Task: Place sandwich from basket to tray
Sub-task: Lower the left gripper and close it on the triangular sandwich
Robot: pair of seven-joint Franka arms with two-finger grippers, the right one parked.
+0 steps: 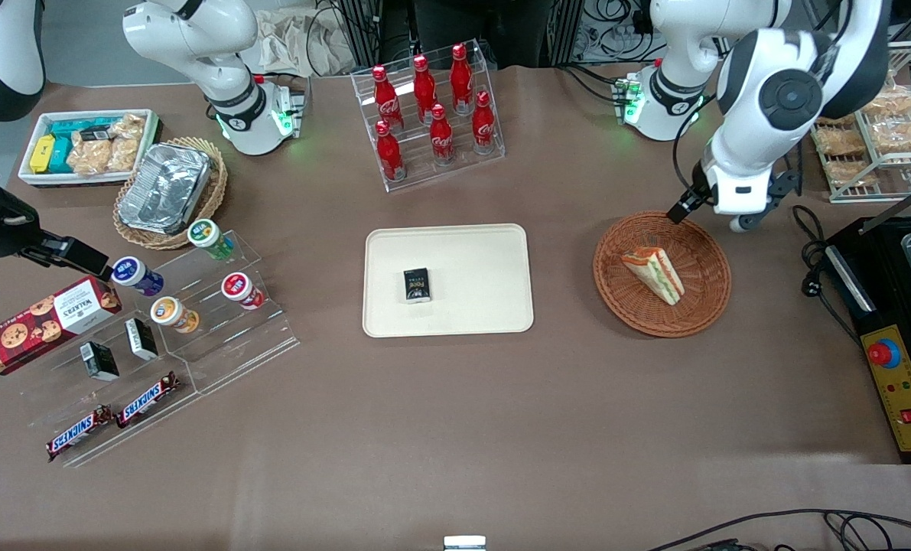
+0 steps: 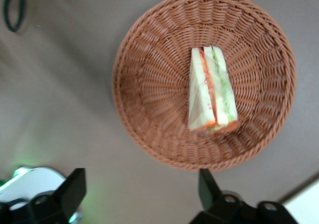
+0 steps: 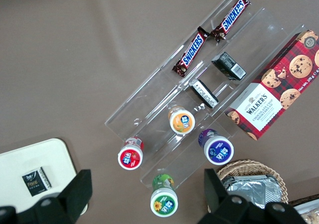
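The sandwich, a pale bread wedge with orange, green and red layers, lies in the round reddish-brown basket. The left arm's gripper hangs open above the table just outside the basket's rim, farther from the front camera than the sandwich. Nothing is between its fingers. The cream tray lies flat at the table's middle, beside the basket toward the parked arm's end. A small black box rests on it.
An acrylic rack of red cola bottles stands farther from the front camera than the tray. A black machine with a red button and a wire rack of snacks flank the basket at the working arm's end. A cable lies between.
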